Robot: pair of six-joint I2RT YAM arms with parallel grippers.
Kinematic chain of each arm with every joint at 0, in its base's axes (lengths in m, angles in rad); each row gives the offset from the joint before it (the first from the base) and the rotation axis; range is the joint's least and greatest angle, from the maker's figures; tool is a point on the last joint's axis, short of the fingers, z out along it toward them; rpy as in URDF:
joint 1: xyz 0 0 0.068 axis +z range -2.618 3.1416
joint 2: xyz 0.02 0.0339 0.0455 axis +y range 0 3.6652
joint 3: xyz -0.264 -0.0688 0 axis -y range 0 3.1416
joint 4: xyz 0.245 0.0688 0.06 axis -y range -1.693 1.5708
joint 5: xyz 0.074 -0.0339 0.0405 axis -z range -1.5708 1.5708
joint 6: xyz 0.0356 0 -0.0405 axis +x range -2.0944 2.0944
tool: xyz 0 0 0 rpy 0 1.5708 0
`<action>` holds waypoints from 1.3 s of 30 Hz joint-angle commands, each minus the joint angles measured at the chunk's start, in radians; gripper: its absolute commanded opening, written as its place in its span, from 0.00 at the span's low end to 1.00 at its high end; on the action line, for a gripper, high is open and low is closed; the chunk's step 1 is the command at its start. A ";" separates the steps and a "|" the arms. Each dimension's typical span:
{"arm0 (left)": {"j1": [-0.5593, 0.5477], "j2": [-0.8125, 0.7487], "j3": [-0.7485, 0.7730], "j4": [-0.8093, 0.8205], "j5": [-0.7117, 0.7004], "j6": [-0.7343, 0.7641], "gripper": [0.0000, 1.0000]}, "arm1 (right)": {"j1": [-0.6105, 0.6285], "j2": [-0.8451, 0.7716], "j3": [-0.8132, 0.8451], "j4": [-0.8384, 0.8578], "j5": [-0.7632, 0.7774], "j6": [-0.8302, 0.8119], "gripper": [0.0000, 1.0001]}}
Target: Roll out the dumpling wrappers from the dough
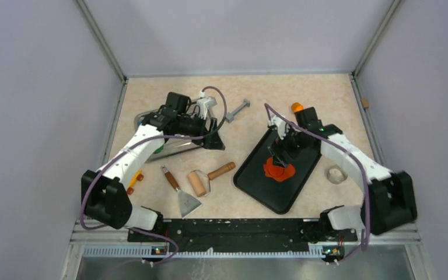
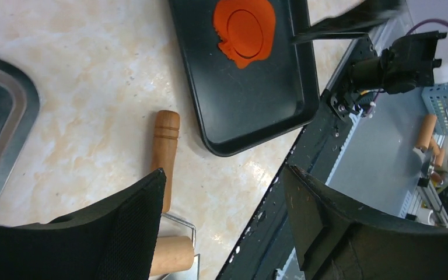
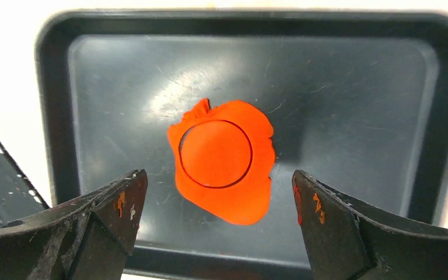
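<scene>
The dough (image 1: 279, 170) is a flat, ragged orange-red sheet lying in the black tray (image 1: 280, 195). A round outline is pressed into it, marking one dumpling wrapper (image 3: 216, 153) that still sits inside the sheet (image 3: 233, 204). My right gripper (image 3: 218, 175) hovers just above the dough (image 1: 277, 153), open, with orange smears on its fingertips (image 3: 306, 201) and nothing between them. My left gripper (image 1: 212, 137) is open and empty over the table at the left (image 2: 224, 170). From there it looks toward the tray (image 2: 251, 105) and the dough (image 2: 240, 57).
A wooden rolling pin (image 1: 201, 181) and a metal scraper (image 1: 184, 195) lie between the arms. A steel tray (image 1: 146, 119) sits under the left arm. A grey bar tool (image 1: 237, 109), an orange toy (image 1: 297, 107) and a ring (image 1: 336, 174) lie around the black tray.
</scene>
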 commanded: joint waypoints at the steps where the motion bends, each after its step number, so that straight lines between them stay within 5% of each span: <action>1: -0.038 0.062 0.067 0.016 0.008 0.005 0.76 | 0.004 0.233 0.065 -0.049 0.029 -0.033 0.97; 13: 0.032 0.014 0.017 0.011 -0.010 0.026 0.78 | 0.115 0.471 0.241 0.018 0.082 0.116 0.98; 23: 0.092 -0.007 -0.002 0.045 0.005 -0.001 0.78 | 0.154 0.521 0.218 -0.007 0.164 0.119 0.98; 39: 0.115 -0.009 -0.006 0.057 0.013 -0.017 0.78 | 0.211 0.481 0.097 0.010 0.276 0.175 0.80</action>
